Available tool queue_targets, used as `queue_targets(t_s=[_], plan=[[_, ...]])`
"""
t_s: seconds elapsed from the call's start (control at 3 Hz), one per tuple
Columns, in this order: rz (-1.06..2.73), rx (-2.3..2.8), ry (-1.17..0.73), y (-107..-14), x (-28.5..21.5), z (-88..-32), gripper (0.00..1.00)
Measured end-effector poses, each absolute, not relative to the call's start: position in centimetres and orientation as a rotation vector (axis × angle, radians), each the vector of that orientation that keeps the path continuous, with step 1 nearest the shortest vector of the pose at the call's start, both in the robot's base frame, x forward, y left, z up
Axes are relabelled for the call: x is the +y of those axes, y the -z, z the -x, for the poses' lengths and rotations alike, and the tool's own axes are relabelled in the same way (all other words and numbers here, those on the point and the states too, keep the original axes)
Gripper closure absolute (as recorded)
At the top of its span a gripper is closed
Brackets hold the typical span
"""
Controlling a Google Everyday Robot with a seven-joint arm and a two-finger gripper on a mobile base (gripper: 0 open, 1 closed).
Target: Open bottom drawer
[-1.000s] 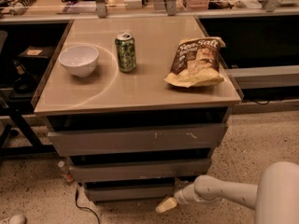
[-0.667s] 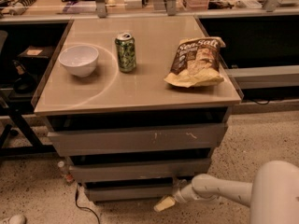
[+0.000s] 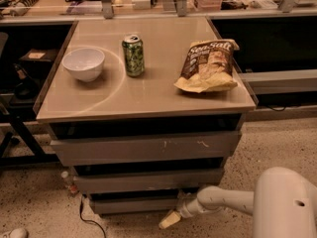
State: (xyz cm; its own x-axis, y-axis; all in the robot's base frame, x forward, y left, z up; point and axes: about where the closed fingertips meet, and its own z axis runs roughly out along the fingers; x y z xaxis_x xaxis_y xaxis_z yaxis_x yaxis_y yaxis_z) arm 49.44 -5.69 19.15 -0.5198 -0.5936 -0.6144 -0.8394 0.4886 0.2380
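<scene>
Pincer (image 3: pixel 170 220): pale-tipped, at the end of my white arm, low down by the speckled floor (image 3: pixel 39 207). It sits just in front of the grey three-drawer cabinet, below its right half. The pincer is fully open and has hold of nothing. I cannot tell whether it touches the cabinet.

Bottom drawer (image 3: pixel 133 205): a narrow, flat grey front without a handle, the lowest of the cabinet's three, with a dark gap above it. The pincer lies just beside its lower edge, towards the right end.

Mid-sized grey drawer front (image 3: pixel 148 180): directly above. Tallest grey drawer front (image 3: pixel 148 148): uppermost in the cabinet, with pale scratch marks right of centre.

Beige surface (image 3: pixel 148 98) on top of the cabinet: a round white bowl (image 3: pixel 83 63) at its left, an upright green drinks can (image 3: pixel 133 55) near the middle, and a brown crisp bag (image 3: pixel 208 66) lying flat at its right. All three are apart from one another.
</scene>
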Motion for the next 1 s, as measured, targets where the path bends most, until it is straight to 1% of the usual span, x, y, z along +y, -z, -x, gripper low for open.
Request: queue_targets(t_s=[1.0], plan=[[1.173, 2.312, -0.755, -19.9, -6.8, -48.0, 0.00]])
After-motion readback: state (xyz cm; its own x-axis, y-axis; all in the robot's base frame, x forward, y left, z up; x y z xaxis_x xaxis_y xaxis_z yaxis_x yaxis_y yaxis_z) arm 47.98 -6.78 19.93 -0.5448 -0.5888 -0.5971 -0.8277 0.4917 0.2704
